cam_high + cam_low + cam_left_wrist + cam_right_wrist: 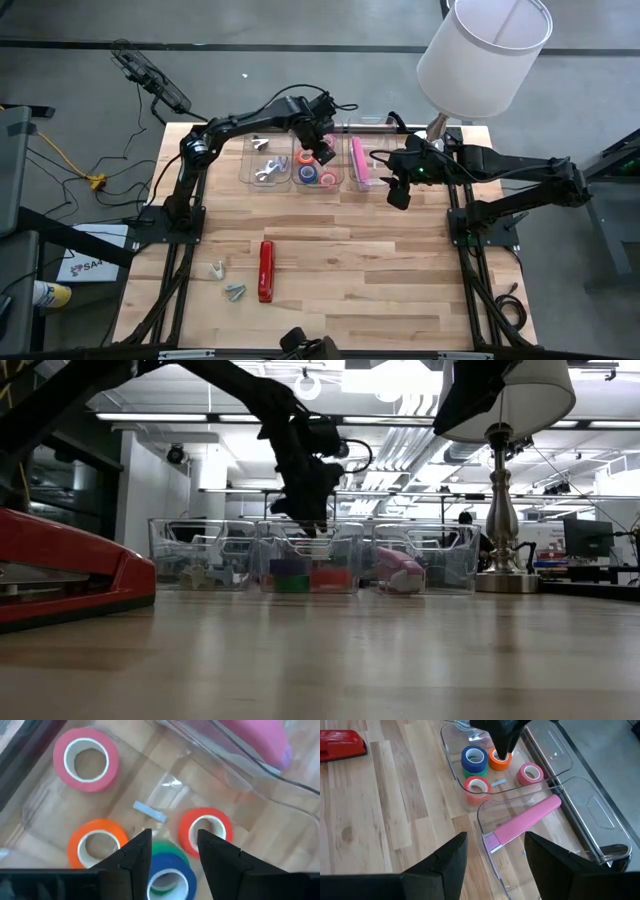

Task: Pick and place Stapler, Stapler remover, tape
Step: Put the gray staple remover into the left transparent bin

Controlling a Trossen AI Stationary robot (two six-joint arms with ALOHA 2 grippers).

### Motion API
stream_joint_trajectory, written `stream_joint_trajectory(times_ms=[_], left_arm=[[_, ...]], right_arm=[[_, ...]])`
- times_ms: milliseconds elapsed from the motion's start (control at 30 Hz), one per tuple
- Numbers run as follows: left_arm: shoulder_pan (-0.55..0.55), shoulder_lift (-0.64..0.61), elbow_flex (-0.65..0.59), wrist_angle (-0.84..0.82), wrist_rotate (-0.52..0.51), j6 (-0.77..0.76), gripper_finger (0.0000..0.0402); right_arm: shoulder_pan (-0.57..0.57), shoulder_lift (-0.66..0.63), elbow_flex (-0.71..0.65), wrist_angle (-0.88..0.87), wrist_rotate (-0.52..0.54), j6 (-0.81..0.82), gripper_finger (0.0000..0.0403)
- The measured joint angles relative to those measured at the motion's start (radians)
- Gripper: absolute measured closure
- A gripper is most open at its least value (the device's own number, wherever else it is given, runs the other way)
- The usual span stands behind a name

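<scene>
Five tape rolls (485,767) in middle clear bin (320,182) — pink, orange, red, blue stacked on green. Left tool (172,851) just above them, fingers parted, grasping nothing. Pink stapler (525,824) in neighbouring bin; red stapler (266,269) flat on tabletop (380,280), metal claws (226,281) beside it. Right tool (492,851) released — poised near pink stapler's bin.

The left gripper (174,851), its two dark fingers (135,854) spread apart, hangs over a clear plastic bin (210,742) on pale wood. Inside lie a pink tape roll (86,759), an orange roll (96,841), a red roll (206,830), and a blue roll (170,875) stacked on a green one (162,847). A small blue-grey strip (149,812) lies between them. A pink object (260,737) sits beyond the bin wall.
</scene>
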Motion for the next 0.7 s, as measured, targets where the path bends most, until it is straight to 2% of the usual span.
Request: stream_joint_trajectory(times_ms=[400, 700], left_arm=[[0.000, -0.001, 0.210, -0.391, -0.080, 0.001, 0.0245], [-0.014, -0.044, 0.226, -0.582, -0.135, -0.053, 0.0245]], right_arm=[[0.000, 0.000, 0.000, -0.026, -0.001, 0.000, 0.0214], [0.000, 0.000, 0.000, -0.047, -0.002, -0.003, 0.0214]])
